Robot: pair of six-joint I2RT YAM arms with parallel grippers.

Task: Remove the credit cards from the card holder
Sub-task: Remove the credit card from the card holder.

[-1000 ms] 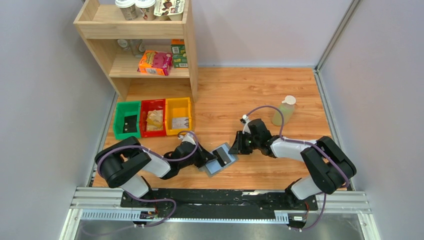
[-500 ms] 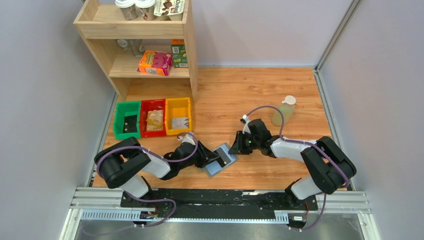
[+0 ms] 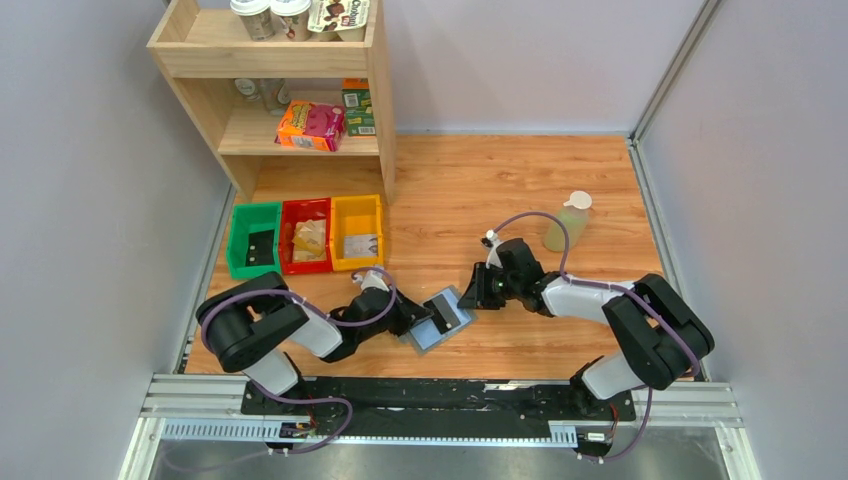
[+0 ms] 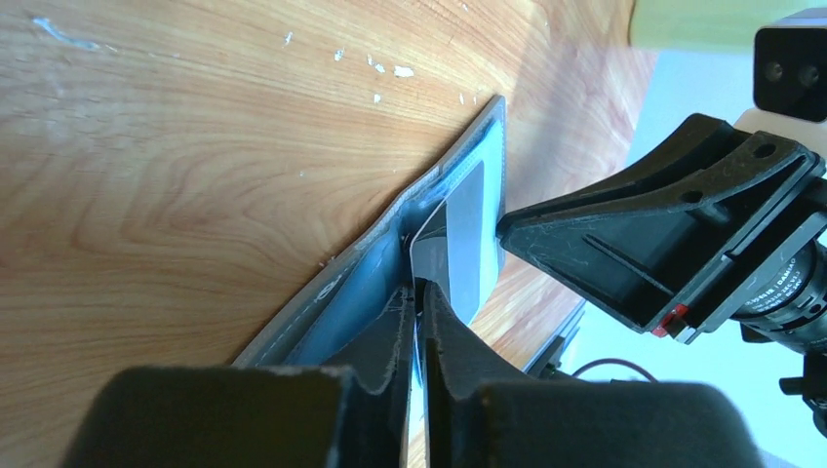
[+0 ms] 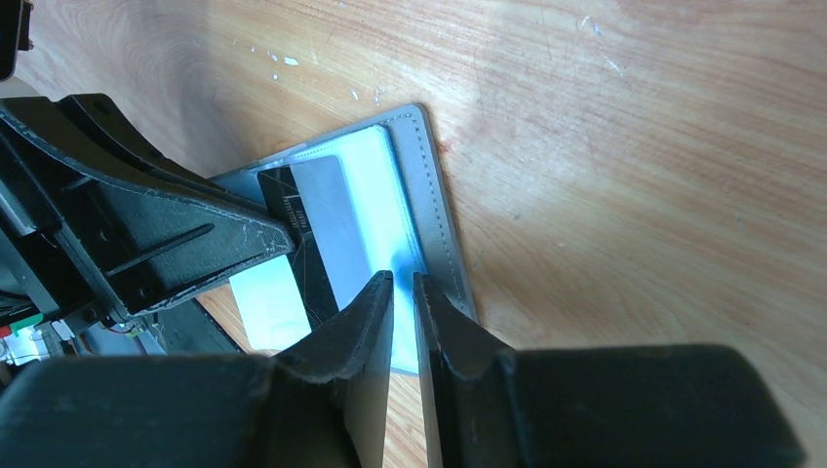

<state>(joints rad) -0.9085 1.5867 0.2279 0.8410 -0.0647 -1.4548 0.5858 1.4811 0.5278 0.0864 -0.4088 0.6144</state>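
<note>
Wallet lies open mid-bench, near the near edge. Left gripper pinches a grey card partly out of its slot. Right gripper jaws nearly together, tips on the wallet's pale panel; pinching or just pressing, can't tell. Grippers nose to nose over the wallet. Green bin, red bin and yellow bin by the left edge, shelf far-left corner, bottle right. Labels too small to read.

Grey card holder, pale-blue inside; green bin, red bin, yellow bin.
</note>
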